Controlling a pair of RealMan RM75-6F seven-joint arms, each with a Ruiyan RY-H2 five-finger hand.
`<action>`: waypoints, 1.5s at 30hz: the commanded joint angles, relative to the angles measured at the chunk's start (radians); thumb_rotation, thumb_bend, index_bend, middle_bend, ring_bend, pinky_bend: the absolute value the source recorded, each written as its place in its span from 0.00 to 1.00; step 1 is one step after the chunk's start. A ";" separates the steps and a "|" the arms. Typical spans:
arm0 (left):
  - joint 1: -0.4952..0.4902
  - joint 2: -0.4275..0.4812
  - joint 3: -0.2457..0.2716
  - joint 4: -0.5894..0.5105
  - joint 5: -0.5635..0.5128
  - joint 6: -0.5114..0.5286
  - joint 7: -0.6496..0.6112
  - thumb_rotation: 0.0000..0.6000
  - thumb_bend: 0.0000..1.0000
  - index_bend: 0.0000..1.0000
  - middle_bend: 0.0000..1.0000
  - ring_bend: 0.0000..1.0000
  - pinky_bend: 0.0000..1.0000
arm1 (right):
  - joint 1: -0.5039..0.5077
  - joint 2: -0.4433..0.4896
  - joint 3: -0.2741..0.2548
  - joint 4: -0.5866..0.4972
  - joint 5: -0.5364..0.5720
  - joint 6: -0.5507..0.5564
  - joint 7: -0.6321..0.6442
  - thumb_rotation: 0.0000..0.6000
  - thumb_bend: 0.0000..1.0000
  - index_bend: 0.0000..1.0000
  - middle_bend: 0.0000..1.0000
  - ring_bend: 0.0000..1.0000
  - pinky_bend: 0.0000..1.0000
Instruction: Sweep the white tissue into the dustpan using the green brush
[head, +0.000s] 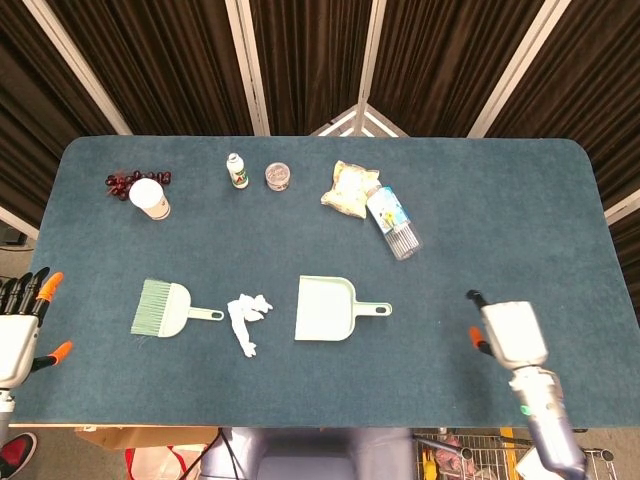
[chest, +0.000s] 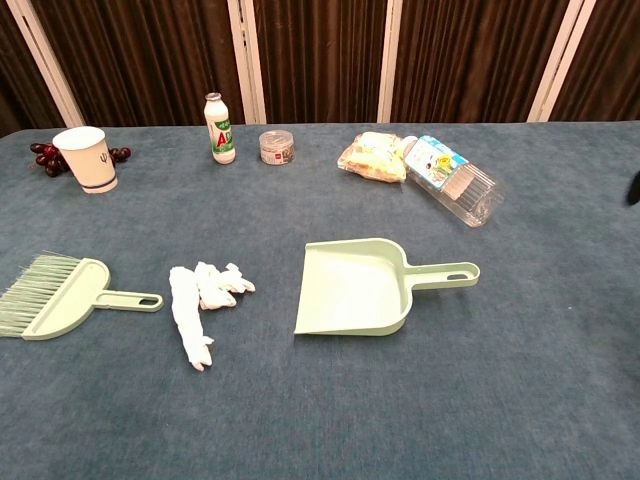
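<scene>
The green brush (head: 160, 308) lies flat on the blue table left of centre, bristles to the left, handle toward the crumpled white tissue (head: 246, 315). Right of the tissue sits the pale green dustpan (head: 325, 308), mouth facing the tissue, handle pointing right. The chest view shows the same row: brush (chest: 55, 300), tissue (chest: 200, 295), dustpan (chest: 355, 287). My left hand (head: 18, 330) hovers off the table's left edge, fingers spread, holding nothing. My right hand (head: 512, 332) is over the table, right of the dustpan handle, empty; only a dark fingertip (chest: 634, 188) shows in the chest view.
Along the far side stand a paper cup (head: 150, 198) beside dark red grapes (head: 125, 181), a small bottle (head: 237, 171), a little jar (head: 278, 176), a snack bag (head: 350, 188) and a clear plastic bottle (head: 395, 222). The table's front edge (head: 320, 425) runs close below the hands.
</scene>
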 joint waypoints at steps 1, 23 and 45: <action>0.000 0.000 0.000 0.001 0.000 0.001 0.000 1.00 0.01 0.00 0.00 0.00 0.00 | 0.057 -0.094 0.011 0.005 0.075 -0.049 -0.086 1.00 0.34 0.40 0.80 0.81 0.90; -0.003 0.002 -0.009 0.007 -0.024 -0.007 0.014 1.00 0.01 0.00 0.00 0.00 0.00 | 0.181 -0.382 0.044 0.138 0.180 -0.049 -0.208 1.00 0.34 0.43 0.80 0.81 0.90; -0.010 -0.002 -0.005 0.004 -0.012 -0.010 0.021 1.00 0.01 0.00 0.00 0.00 0.00 | 0.229 -0.451 0.047 0.245 0.209 -0.050 -0.193 1.00 0.34 0.38 0.80 0.81 0.90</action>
